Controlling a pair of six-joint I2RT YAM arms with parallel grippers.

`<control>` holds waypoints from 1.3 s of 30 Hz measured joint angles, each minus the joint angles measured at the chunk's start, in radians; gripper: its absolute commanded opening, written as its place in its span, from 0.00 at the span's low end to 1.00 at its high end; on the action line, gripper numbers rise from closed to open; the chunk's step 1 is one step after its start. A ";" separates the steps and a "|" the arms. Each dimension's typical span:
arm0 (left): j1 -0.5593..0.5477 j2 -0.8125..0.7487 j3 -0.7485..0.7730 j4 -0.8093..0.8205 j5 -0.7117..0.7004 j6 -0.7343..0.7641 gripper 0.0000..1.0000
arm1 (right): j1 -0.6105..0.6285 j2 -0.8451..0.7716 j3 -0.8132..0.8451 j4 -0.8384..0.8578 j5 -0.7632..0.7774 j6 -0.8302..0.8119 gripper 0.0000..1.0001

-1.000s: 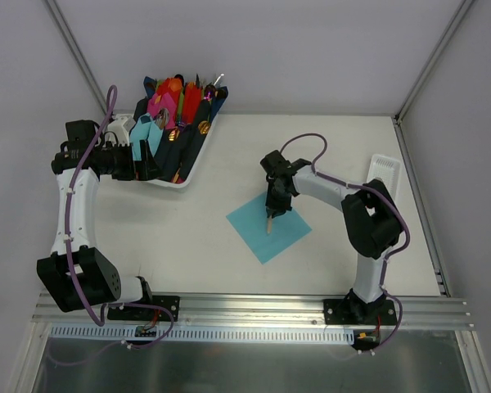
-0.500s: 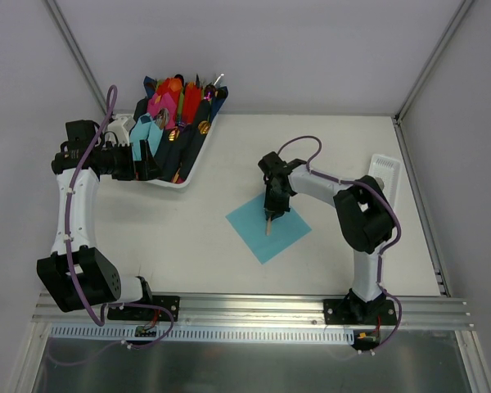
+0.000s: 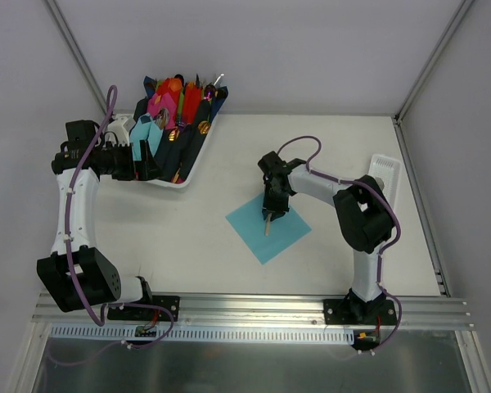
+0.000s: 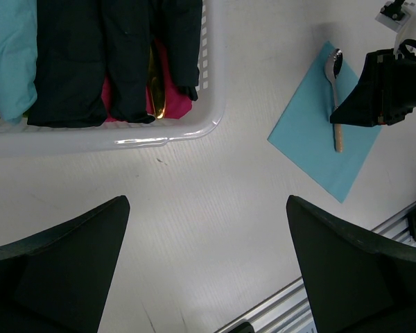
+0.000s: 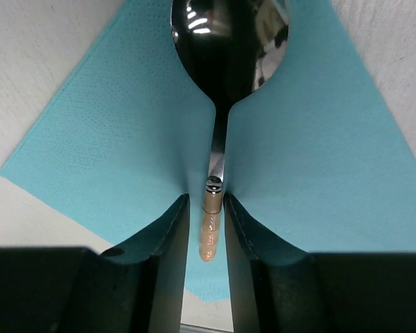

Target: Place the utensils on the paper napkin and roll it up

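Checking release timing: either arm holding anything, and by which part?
Left: nothing. Right jaws straddle the tan handle end of the spoon on the napkin; gripped or loose, cannot tell.

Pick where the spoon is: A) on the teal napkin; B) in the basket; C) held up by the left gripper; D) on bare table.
A: the spoon lies flat on the napkin, its handle between the fingers of the right gripper.
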 measured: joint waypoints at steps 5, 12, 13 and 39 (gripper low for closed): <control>0.000 0.000 0.000 0.000 0.000 0.000 0.99 | 0.000 0.000 0.000 -0.001 -0.002 0.001 0.33; 0.000 0.000 0.000 0.000 0.000 0.000 0.99 | 0.000 -0.018 0.045 -0.054 -0.001 -0.013 0.42; 0.000 0.000 0.000 0.000 0.000 0.000 0.99 | 0.000 -0.027 0.064 -0.069 -0.001 -0.017 0.43; 0.000 0.002 0.000 0.000 0.040 0.005 0.99 | -0.893 -0.218 0.190 -0.279 0.156 -0.454 0.28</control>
